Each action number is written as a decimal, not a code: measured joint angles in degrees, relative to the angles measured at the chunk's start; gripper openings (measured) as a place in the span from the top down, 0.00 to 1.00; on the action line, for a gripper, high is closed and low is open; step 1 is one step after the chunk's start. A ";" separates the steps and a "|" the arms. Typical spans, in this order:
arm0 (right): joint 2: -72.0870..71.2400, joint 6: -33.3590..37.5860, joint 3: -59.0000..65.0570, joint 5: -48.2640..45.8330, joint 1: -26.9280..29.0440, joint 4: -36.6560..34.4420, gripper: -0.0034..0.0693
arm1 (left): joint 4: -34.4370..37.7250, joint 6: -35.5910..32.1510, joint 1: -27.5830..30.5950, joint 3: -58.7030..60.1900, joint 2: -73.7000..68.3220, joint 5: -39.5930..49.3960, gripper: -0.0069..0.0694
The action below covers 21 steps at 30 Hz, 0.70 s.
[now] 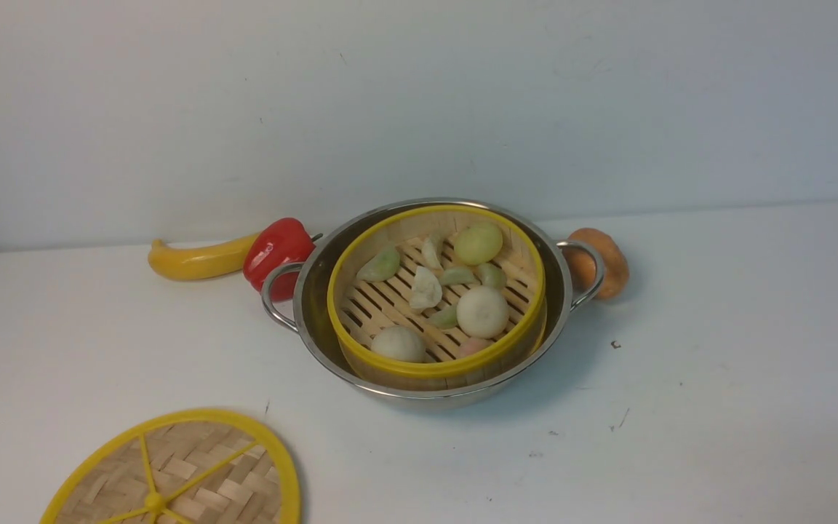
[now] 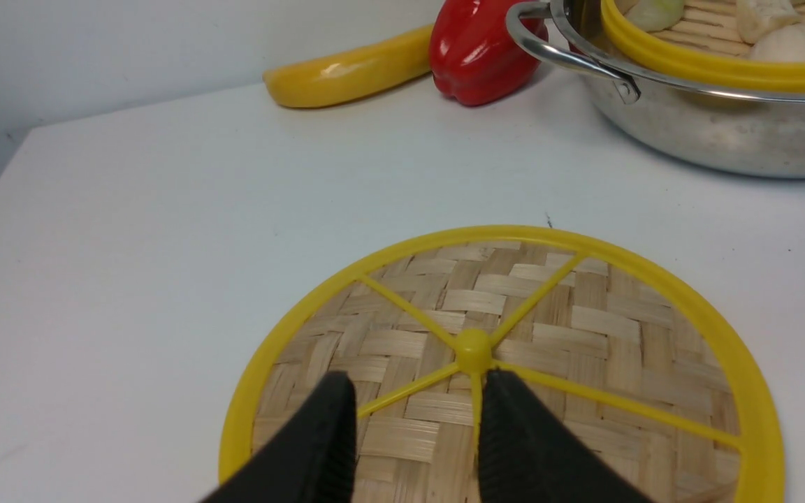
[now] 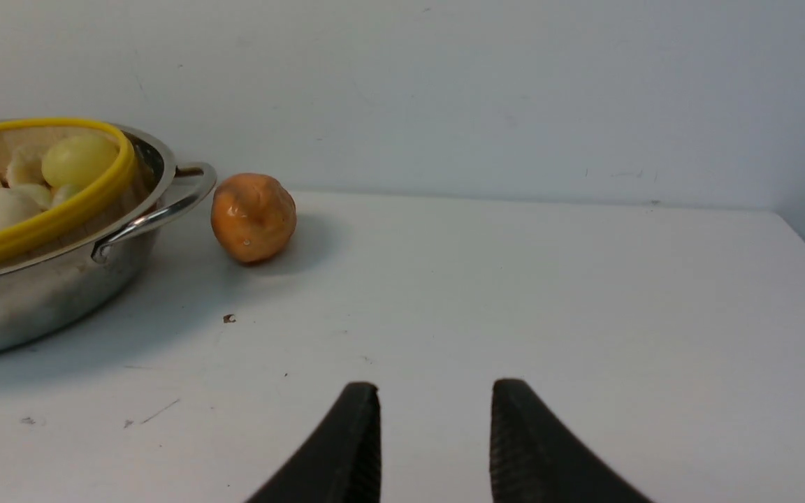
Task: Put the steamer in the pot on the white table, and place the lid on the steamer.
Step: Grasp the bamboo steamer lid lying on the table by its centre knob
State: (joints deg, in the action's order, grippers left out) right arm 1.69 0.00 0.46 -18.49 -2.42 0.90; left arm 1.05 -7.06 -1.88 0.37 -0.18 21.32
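Woven lid [image 2: 584, 328] lies beneath the left gripper [image 2: 418, 391], jaws parted and empty; right gripper [image 3: 434, 398] likewise parted, away from the pot [image 3: 25, 300].

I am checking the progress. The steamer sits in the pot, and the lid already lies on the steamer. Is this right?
No. The steamer does sit in the pot, but the lid lies on the white table, apart from the pot, as the front view shows.

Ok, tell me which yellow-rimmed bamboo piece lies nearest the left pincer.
The flat woven lid with the knob; the deeper steamer sits in the pot.
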 joint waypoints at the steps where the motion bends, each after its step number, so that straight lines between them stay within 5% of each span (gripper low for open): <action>1: 0.00 0.00 0.00 0.00 0.00 -0.06 0.62 | 0.00 0.00 0.00 0.00 0.00 0.00 0.59; 21: 0.00 0.42 0.02 0.00 0.00 -0.90 0.62 | 0.00 0.00 0.00 0.00 0.00 0.00 0.59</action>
State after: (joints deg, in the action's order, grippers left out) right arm 1.69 0.43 0.48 -18.49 -2.42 0.00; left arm 1.05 -7.06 -1.88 0.37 -0.18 21.32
